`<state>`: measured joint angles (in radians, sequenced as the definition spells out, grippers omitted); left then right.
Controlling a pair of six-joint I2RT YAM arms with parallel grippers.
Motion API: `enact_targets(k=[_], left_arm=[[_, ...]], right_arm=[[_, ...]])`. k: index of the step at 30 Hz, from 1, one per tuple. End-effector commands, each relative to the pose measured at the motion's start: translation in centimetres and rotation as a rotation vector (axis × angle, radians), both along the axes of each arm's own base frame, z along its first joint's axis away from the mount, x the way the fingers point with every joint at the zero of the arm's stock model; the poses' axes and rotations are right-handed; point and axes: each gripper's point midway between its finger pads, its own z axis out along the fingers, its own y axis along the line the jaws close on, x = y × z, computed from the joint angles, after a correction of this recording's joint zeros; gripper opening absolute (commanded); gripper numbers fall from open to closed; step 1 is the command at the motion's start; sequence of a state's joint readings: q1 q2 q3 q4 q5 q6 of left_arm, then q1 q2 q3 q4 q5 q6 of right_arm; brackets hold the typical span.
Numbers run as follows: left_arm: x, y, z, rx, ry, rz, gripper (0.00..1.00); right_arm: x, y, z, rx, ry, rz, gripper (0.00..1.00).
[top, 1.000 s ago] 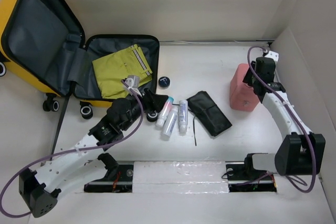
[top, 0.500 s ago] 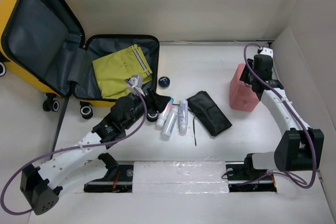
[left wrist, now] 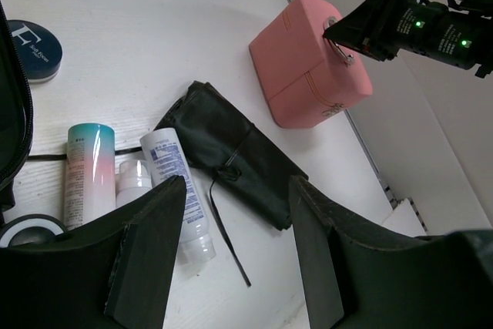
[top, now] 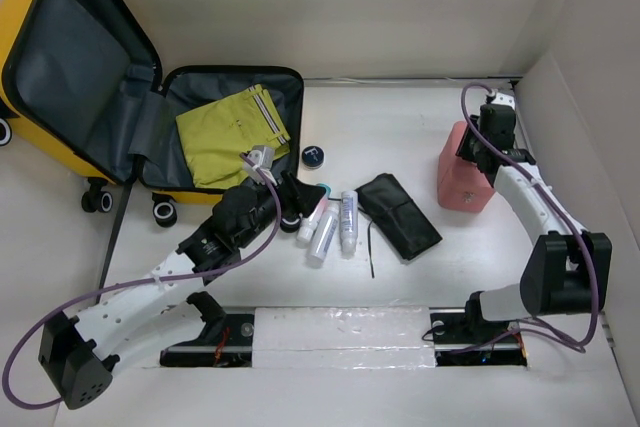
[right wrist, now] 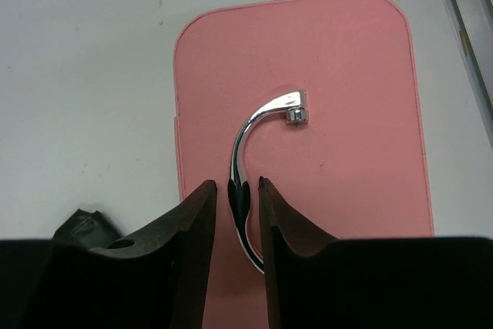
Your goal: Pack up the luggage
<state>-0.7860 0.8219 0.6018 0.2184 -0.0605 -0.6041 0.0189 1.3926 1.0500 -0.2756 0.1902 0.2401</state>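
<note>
Luggage [top: 70,67]: yellow hard-shell case, lying open at the far left corner of the table [top: 400,117]; the lid stands tilted back with its dark grey lining showing, and the lower half lies flat beside it.
Contents: a folded yellow-green garment [top: 225,132] lies in the lower half.
Wheels: four casters [top: 97,200] show at the near edge of the case.
Left gripper [left wrist: 235,190]: jaws stand well apart with nothing between them; it hangs over the table just beside the near right corner of the luggage, above the tubes.
Tubes: three lie side by side near the middle of the table, one with a teal-and-pink body [left wrist: 88,167], a small white one [left wrist: 132,179] and a white one with blue print [left wrist: 177,198].
Pouch: a flat black pouch [top: 398,215] lies just right of the tubes, a thin strap trailing from it.
Tin: a small round dark tin [top: 314,156] sits near the luggage's right wall.
Pink case [right wrist: 347,113]: stands at the right side of the table, well apart from the luggage.
Right gripper [right wrist: 234,184]: directly over the pink case, fingers narrowly spaced on either side of its curved chrome handle [right wrist: 262,109]; whether they pinch it cannot be told.
</note>
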Motion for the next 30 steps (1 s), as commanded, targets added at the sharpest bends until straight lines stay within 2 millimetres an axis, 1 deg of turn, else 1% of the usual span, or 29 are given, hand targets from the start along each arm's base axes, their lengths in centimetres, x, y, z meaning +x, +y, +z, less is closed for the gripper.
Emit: enact_targets(k=[1,3,4,5,6,7,8,9,10,11,12,13,14,15,16,17,18,19,20,21,22,23,24,25,26,27,28,29,30], left_arm=[[-0.1,-0.3,2.1,-0.056,-0.049,-0.007,0.51],[0.0,-0.3,2.3,-0.064,-0.056,-0.007,0.51],[0.0,-0.3,2.3,-0.064,-0.056,-0.007,0.51],[0.0,-0.3,2.9,-0.071,-0.064,-0.007,0.50],[0.0,-0.3,2.9,-0.072,-0.064,-0.007,0.50],[0.0,-0.3,3.6,-0.081,-0.074,-0.007,0.50],[0.0,-0.3,3.6,-0.081,-0.074,-0.007,0.50],[-0.1,-0.2,3.9,-0.082,-0.087,-0.008,0.50],[0.0,-0.1,4.4,-0.088,-0.094,0.001,0.50],[0.1,0.0,4.4,-0.087,-0.094,0.010,0.50],[0.2,0.0,5.0,-0.097,-0.104,0.010,0.50],[0.2,0.0,5.7,-0.107,-0.114,0.010,0.50],[0.3,0.1,6.0,-0.113,-0.121,0.020,0.50],[0.3,0.1,6.3,-0.123,-0.130,0.020,0.50],[0.3,0.0,6.7,-0.135,-0.142,0.020,0.50],[0.4,0.0,8.2,-0.165,-0.170,0.020,0.50],[0.5,0.2,8.7,-0.173,-0.178,0.029,0.50],[0.4,0.2,10.0,-0.191,-0.196,0.029,0.50],[0.6,0.3,10.6,-0.201,-0.206,0.042,0.50],[0.8,0.5,11.5,-0.212,-0.228,0.054,0.50],[0.6,0.7,12.5,-0.232,-0.247,0.054,0.50],[0.6,1.0,13.7,-0.255,-0.267,0.068,0.49],[0.4,1.4,14.6,-0.272,-0.282,0.078,0.49],[0.4,1.9,15.4,-0.286,-0.294,0.098,0.49],[0.0,2.7,16.6,-0.313,-0.316,0.111,0.49],[-0.2,3.2,17.5,-0.339,-0.338,0.120,0.48],[-0.3,3.7,17.9,-0.351,-0.345,0.142,0.48],[-0.8,4.6,19.2,-0.380,-0.368,0.154,0.48],[-1.0,5.1,19.6,-0.391,-0.375,0.168,0.48]], right_arm=[[1.3,-0.3,1.0,0.028,-0.053,-0.009,0.34],[1.5,-0.3,0.2,0.035,-0.034,-0.015,0.27],[1.5,-0.7,0.2,0.035,-0.034,-0.026,0.23],[1.4,-1.1,0.2,0.035,-0.034,-0.035,0.17],[1.1,-0.8,-0.1,0.049,-0.031,-0.030,0.07],[1.5,-1.1,0.3,0.054,-0.054,-0.033,0.01],[1.2,-1.3,0.4,0.063,-0.057,-0.031,0.00],[1.2,-1.1,1.7,0.077,-0.097,-0.028,0.00],[1.0,-1.4,2.5,0.082,-0.117,-0.029,0.00],[1.0,-1.5,3.6,0.094,-0.153,-0.035,0.00],[1.0,-1.3,4.9,0.099,-0.192,-0.021,0.00],[0.8,-0.7,7.2,0.111,-0.258,0.011,0.00],[0.6,-0.7,8.6,0.109,-0.292,0.014,0.00],[0.7,0.0,10.9,0.123,-0.347,0.056,0.00],[0.6,0.9,12.7,0.139,-0.396,0.084,0.00],[0.1,1.6,14.9,0.143,-0.445,0.113,0.00],[-0.2,3.2,16.3,0.157,-0.474,0.167,0.00],[-0.5,4.1,18.9,0.160,-0.525,0.198,0.00],[-0.9,4.9,20.5,0.163,-0.561,0.222,0.00],[-1.1,6.0,21.6,0.171,-0.581,0.255,0.00],[-1.5,7.9,23.6,0.184,-0.617,0.307,0.00],[-1.9,9.3,24.3,0.196,-0.630,0.349,0.00],[-2.2,10.8,25.7,0.229,-0.663,0.387,0.00],[-2.7,13.9,26.2,0.270,-0.668,0.480,0.00],[-3.0,15.8,27.3,0.300,-0.693,0.531,0.00],[-2.6,17.8,27.1,0.350,-0.685,0.571,0.00],[-2.6,19.7,28.3,0.388,-0.726,0.619,0.00],[-3.6,23.1,29.4,0.443,-0.743,0.712,0.00],[-3.8,24.9,30.0,0.484,-0.758,0.754,0.00]])
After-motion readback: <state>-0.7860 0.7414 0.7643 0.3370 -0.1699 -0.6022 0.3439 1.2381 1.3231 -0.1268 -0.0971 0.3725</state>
